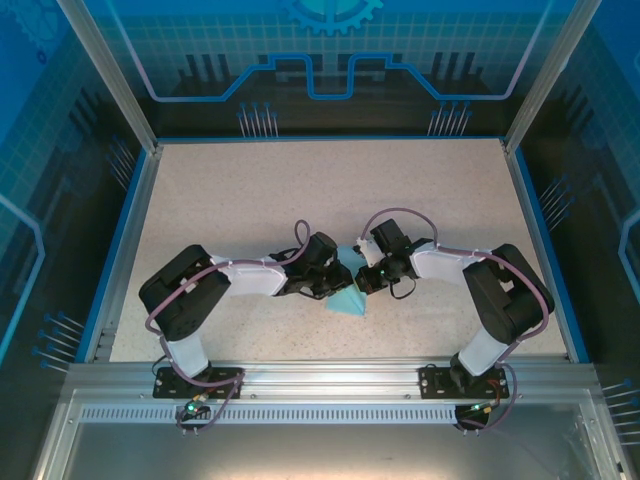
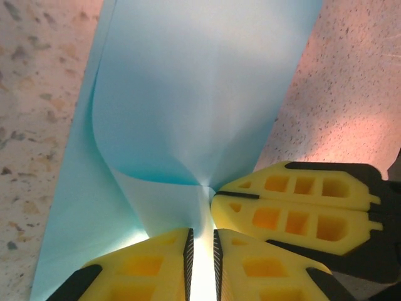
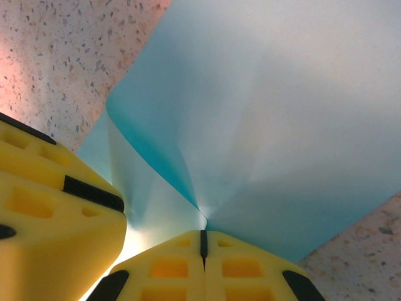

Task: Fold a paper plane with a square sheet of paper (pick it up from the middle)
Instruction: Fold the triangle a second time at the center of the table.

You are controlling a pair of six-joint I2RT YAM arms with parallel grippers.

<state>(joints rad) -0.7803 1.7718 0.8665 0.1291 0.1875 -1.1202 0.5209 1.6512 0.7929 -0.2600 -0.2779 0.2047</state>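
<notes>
I work in a robotics lab cell. My two arms (image 1: 250, 275) are bolted to an aluminium extrusion rail (image 1: 330, 378) along the bottom of the frame. Beyond is a speckled worktop (image 1: 250, 190), boxed in by metal posts (image 1: 105, 70) and blue circuit-pattern panels (image 1: 200, 50), with a gear emblem (image 1: 332, 12) at top centre.

The square sheet of paper (image 2: 188, 94) is thin, smooth, matt light-blue paper, with a soft sheen where it curves. The left gripper (image 2: 202, 238) and right gripper (image 3: 203, 235) have fingers (image 2: 144, 269) of matt yellow plastic, moulded with hollow pockets and faced with black ribbed pads that look rubbery. The table (image 1: 250, 190) has a matt, finely speckled, stone-like top. The arm housings (image 1: 245, 272) are smooth black and white plastic, slightly glossy. The rail (image 1: 320, 378) along the table's near edge is bare brushed metal.
</notes>
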